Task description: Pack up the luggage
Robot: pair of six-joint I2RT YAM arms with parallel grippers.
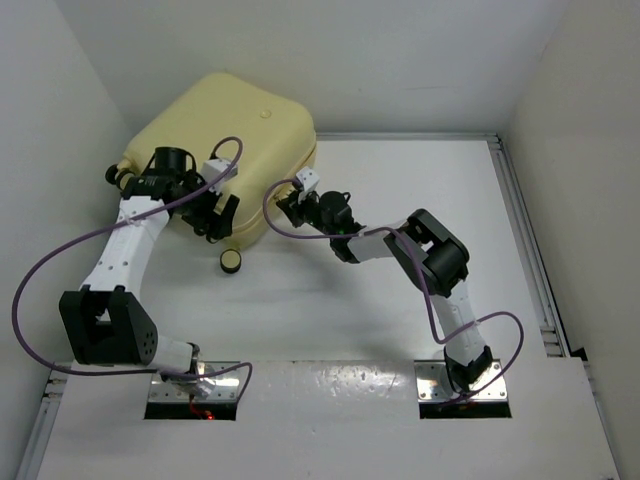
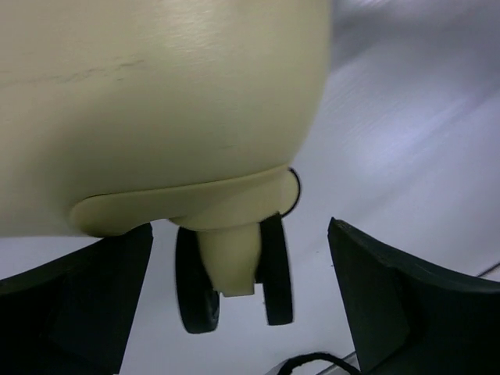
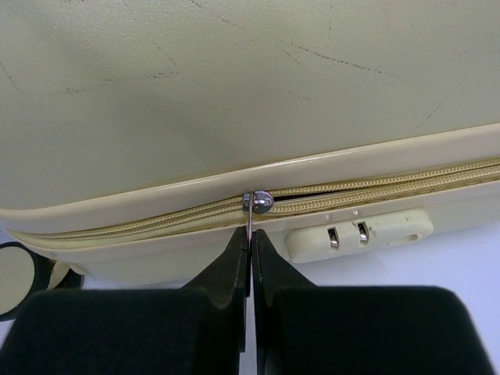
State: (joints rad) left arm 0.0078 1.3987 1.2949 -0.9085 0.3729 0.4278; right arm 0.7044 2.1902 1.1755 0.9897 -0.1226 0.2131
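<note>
— Luggage [image 1: 225, 140] lies shell-up at the far left of the table [image 1: 330, 320], near its back edge, lid down. Your right gripper [image 3: 250, 234] is pinched tight on the zipper pull [image 3: 249, 223], just beside the combination lock [image 3: 359, 233].

— And your left gripper [image 2: 241, 234] stands spread, fingers [image 2: 86, 297] either side of a corner wheel [image 2: 234, 273], touching nothing I can see.

— Watch that pull: it's a thin tab, and if you drag off the zipper's line it could slip out of the pads. The case may also slide, since nothing clamps it.

— Right of the slider [image 3: 259, 201] the teeth look parted; left of it, closed. How far the zipper runs is cut off in both directions, and whatever's packed inside is hidden.
</note>
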